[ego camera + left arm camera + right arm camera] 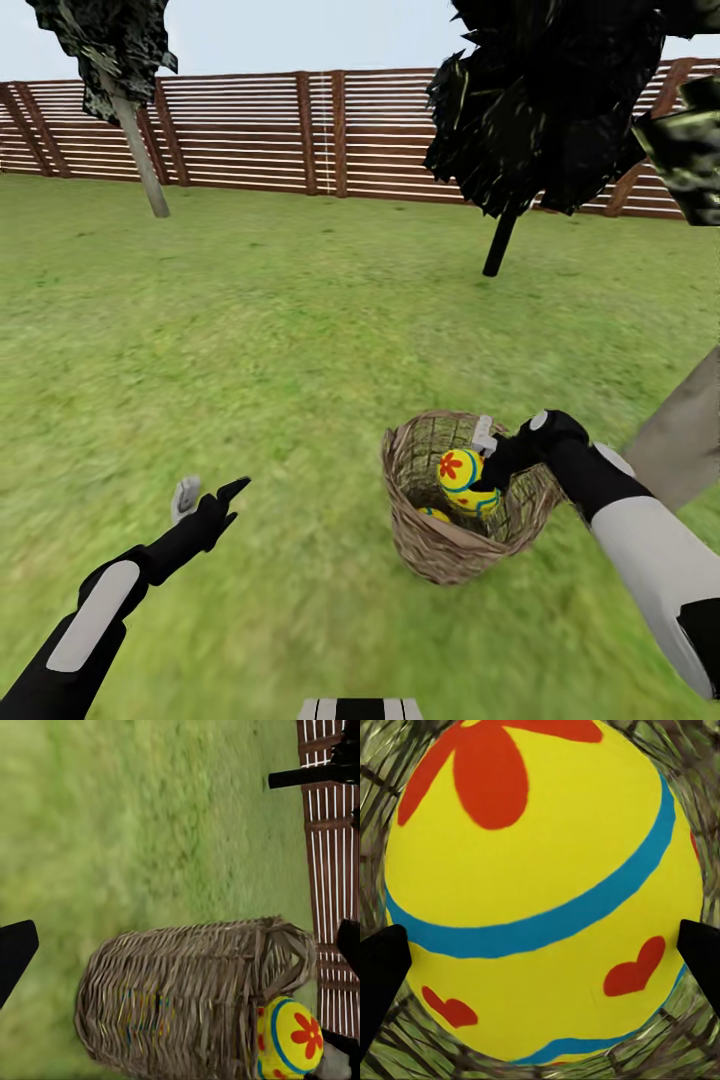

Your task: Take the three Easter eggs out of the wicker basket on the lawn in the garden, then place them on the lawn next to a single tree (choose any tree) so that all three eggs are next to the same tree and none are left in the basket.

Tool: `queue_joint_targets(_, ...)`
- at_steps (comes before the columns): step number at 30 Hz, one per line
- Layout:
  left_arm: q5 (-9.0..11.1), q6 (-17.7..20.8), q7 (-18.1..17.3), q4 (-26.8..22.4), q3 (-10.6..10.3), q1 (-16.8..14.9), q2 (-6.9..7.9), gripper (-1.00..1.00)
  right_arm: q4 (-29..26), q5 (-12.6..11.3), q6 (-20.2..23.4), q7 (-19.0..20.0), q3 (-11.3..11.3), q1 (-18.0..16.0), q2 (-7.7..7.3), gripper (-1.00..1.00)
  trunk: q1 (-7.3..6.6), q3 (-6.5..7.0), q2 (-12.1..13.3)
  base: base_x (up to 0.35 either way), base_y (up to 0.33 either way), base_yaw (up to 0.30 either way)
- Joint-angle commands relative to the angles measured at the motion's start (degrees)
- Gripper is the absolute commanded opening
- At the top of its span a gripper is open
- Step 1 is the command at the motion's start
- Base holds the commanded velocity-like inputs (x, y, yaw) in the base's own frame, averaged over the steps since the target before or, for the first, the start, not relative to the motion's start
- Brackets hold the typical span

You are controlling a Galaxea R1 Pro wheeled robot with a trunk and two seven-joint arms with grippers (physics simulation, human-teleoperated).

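Wicker basket (455, 540) sits on the lawn (250, 350), standing upright, mouth facing up. One Easter egg (463, 481) is raised at the mouth, level with the rim; a second egg (434, 515) lies lower inside, partly hidden. Third egg: cannot tell where; coloured patches show through the weave in the left wrist view.

Handling, as judged: the egg looks rigid, smooth and light, so slippery under hard pads and prone to squirt out if pinched off-centre. Best hold is across the widest girth, on the blue band, with modest force. The basket looks light and stiff and may drag along if a finger catches the weave.

Right end effector (487, 462): fingers spread about as wide as the egg. In the right wrist view the egg (544, 896) sits between the two dark fingertips (381, 971), which touch its sides below the blue band. It appears clamped on the egg.

Left end effector (208, 494): fingers apart, holding nothing, above grass well to the left of the basket.
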Motion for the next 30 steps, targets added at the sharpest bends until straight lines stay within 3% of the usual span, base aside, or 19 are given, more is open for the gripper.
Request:
queue_joint_targets(1, 0.16, 0.34, -0.09, 0.00, 0.09, -0.02, -0.01, 1.00, -0.86, 0.03, 0.55, 0.20, -1.24, -0.02, -0.03, -1.00, -0.03, 0.18, 0.00, -0.007, 0.003, 0.000)
queue_joint_targets(5, 0.16, 0.28, -0.09, 0.07, 0.09, -0.02, -0.02, 1.00, -3.84, 0.03, 0.63, 0.19, -5.46, -0.02, -0.02, -1.00, -0.13, 1.06, 0.05, -0.001, 0.001, 0.000)
queue_joint_targets(7, 0.16, 0.16, -0.09, 0.08, 0.09, -0.02, -0.08, 1.00, -4.26, 0.00, 0.64, 0.22, -8.76, -0.02, -0.01, -1.00, -0.19, 1.51, 0.08, 0.000, 0.000, 0.000)
queue_joint_targets(10, 0.40, -0.63, -0.44, 0.17, -0.09, -0.02, -0.84, 1.00, -3.92, -0.18, 0.67, 0.24, -8.80, -0.28, 0.97, -1.00, -0.19, 1.50, 0.08, 0.000, 0.000, 0.000)
queue_joint_targets(17, 0.15, -0.63, -0.35, 0.17, -0.17, -0.02, -2.43, 1.00, -3.62, -2.05, 1.08, 0.01, -8.66, -0.37, 2.82, -1.00, -0.37, 3.05, 0.18, 0.000, 0.000, 0.000)
queue_joint_targets(25, 0.08, -0.55, 0.27, 0.17, -0.17, -0.02, -2.47, 1.00, -3.87, -2.60, 1.08, 0.08, -9.24, -0.37, 2.63, -1.00, -0.58, 4.82, 0.28, 0.000, 0.000, 0.000)
queue_joint_targets(28, 0.21, -0.54, 0.39, 0.17, -0.17, -0.02, -2.40, 1.00, -4.41, -2.61, 0.93, 0.49, -15.39, -0.37, 2.67, -1.00, -0.66, 5.49, 0.32, 0.000, 0.000, 0.000)
queue_joint_targets(30, 0.24, -0.54, 0.43, 0.17, -0.15, -0.02, -2.39, 1.00, -5.83, -2.61, 1.10, 0.60, -16.81, -0.37, 2.66, -1.00, -0.71, 5.93, 0.35, 0.000, 0.000, 0.000)
